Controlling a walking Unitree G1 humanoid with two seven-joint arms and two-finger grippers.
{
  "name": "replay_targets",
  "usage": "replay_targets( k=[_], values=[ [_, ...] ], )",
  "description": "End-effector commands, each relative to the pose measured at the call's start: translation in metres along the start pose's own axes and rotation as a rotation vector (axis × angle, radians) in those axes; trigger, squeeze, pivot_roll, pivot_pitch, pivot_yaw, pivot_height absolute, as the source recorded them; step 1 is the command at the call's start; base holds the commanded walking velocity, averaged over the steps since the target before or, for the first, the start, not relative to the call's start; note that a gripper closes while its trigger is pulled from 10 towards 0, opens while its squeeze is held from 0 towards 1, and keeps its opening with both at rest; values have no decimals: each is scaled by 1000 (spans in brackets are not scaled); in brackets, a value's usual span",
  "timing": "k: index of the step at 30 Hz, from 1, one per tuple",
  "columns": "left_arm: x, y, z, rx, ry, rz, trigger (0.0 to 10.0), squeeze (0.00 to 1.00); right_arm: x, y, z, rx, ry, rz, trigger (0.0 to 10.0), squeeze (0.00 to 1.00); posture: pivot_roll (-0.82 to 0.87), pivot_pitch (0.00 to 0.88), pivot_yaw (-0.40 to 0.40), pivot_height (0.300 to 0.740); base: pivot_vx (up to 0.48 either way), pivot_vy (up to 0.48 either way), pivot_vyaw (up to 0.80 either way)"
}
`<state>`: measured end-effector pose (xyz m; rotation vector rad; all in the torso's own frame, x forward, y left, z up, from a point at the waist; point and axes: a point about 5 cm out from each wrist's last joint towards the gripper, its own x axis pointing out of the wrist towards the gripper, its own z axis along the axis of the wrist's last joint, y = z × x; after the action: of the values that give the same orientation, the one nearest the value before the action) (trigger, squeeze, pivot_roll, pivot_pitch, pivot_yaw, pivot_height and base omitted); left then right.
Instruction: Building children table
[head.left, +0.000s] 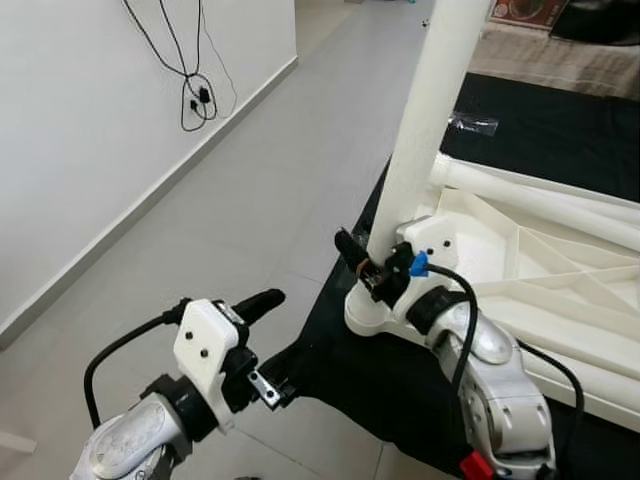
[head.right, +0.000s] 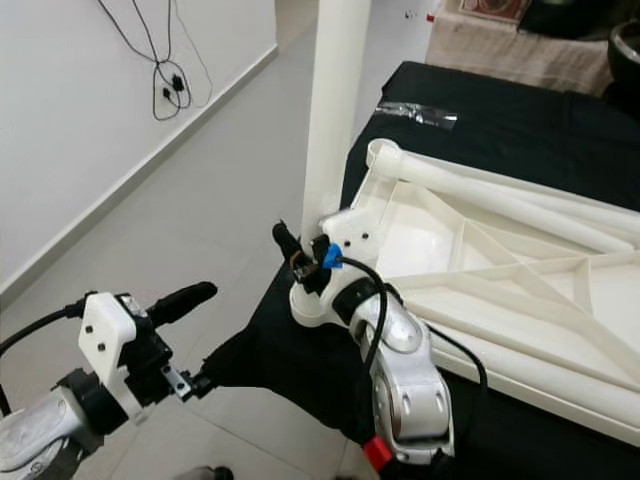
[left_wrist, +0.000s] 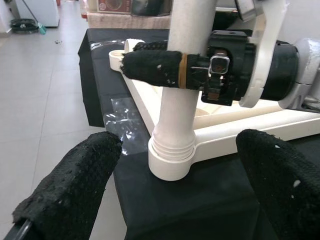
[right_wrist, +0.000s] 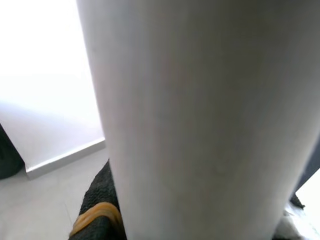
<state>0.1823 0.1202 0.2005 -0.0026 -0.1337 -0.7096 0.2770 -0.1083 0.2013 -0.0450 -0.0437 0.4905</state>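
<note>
The white plastic tabletop (head.left: 540, 270) lies upside down on a black cloth (head.left: 540, 130). One white table leg (head.left: 425, 110) stands upright in the near corner socket (head.left: 365, 315). My right gripper (head.left: 375, 255) is shut on this leg just above the socket. One black finger (left_wrist: 155, 67) crosses the front of the leg (left_wrist: 180, 115), and the other is hidden behind it. My left gripper (head.left: 275, 340) hovers to the left of the cloth's edge, open and apart from the leg. Its two fingertips (left_wrist: 70, 190) point at the socket. The right wrist view is close up against the leg (right_wrist: 200, 125).
A second white tube (head.left: 540, 200) lies along the tabletop's far edge. A clear plastic bag (head.left: 472, 123) rests on the cloth behind it. Grey tiled floor (head.left: 250, 200) runs to the left up to a white wall, where black cables (head.left: 195, 100) hang.
</note>
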Motion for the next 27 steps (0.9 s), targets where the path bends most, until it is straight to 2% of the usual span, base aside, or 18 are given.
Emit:
replay_targets(
  k=[1, 4, 5, 7, 8, 9, 10, 12, 13, 14, 15, 18, 19, 21, 22, 23, 24, 27],
  values=[
    [-1, 1, -4, -5, 20, 14, 10000, 0, -3, -18, -43, 68, 227, -98, 10000, 0, 77, 219, -7, 740, 0, 0, 0],
    [-2, 1, -5, -5, 24, 19, 10000, 0, 1, -15, -38, 75, 184, -32, 10000, 0, 76, 217, -8, 740, 0, 0, 0],
    [-2, 1, -6, -4, 27, 22, 10000, 0, 4, -8, -31, 122, 124, 63, 10000, 1000, 74, 218, -8, 740, 0, 0, 0],
    [-2, 2, -6, -4, 29, 24, 10000, 0, 5, 3, -14, 142, 22, 230, 10000, 1000, 72, 218, -5, 740, 0, 0, 0],
    [-2, 2, -6, -4, 29, 24, 10000, 0, 5, 3, -14, 142, 22, 230, 10000, 1000, 72, 218, -5, 740, 0, 0, 0],
    [-1, 1, -6, -5, 28, 22, 10000, 0, 4, 3, -8, 157, -11, 338, 10000, 1000, 69, 215, -3, 740, 0, 0, 0],
    [0, 1, -6, -6, 26, 20, 10000, 0, 3, 0, -4, 121, -22, 406, 10000, 1000, 70, 215, -3, 740, 0, 0, 0],
    [0, 1, -6, -8, 24, 18, 10000, 0, 2, -3, -2, 97, -25, 444, 10000, 1000, 70, 215, -3, 740, 0, 0, 0],
    [0, 0, -7, -11, 25, 17, 10000, 0, 5, -6, 2, 72, -23, 515, 10000, 122, 74, 209, -6, 740, 0, 0, 0],
    [0, 0, -7, -11, 25, 17, 10000, 0, 5, -6, 2, 72, -23, 515, 10000, 122, 74, 209, -6, 740, 0, 0, 0],
    [-1, -1, -8, -14, 28, 20, 10000, 0, 7, -9, 4, 22, -16, 590, 10000, 0, 77, 209, -7, 740, 0, 0, 0],
    [-1, -1, -9, -16, 30, 21, 10000, 0, 9, -11, 5, -6, -11, 642, 10000, 0, 83, 209, -8, 740, 0, 0, 0],
    [-2, -1, -10, -18, 34, 25, 10000, 0, 11, -11, 2, -47, 8, 734, 10000, 0, 86, 206, -8, 740, 0, 0, 0],
    [-2, -1, -12, -20, 37, 28, 10000, 0, 16, -12, -3, -49, 34, 791, 10000, 0, 96, 203, -7, 740, 0, 0, 0],
    [-2, -2, -14, -24, 43, 27, 10000, 0, 27, -14, -6, -45, 38, 813, 10000, 0, 99, 202, -6, 740, 0, 0, 0],
    [-2, -2, -14, -24, 43, 27, 10000, 0, 27, -14, -6, -45, 38, 813, 10000, 0, 99, 202, -6, 740, 0, 0, 0],
    [-4, -4, -21, -34, 64, 31, 10000, 0, 54, -15, -8, 26, 20, 800, 10000, 0, 120, 195, -12, 740, 0, 0, 0],
    [-4, -5, -24, -40, 73, 33, 10000, 0, 61, -14, -7, 48, 10, 807, 10000, 0, 121, 194, -11, 740, 0, 0, 0]
  ],
)
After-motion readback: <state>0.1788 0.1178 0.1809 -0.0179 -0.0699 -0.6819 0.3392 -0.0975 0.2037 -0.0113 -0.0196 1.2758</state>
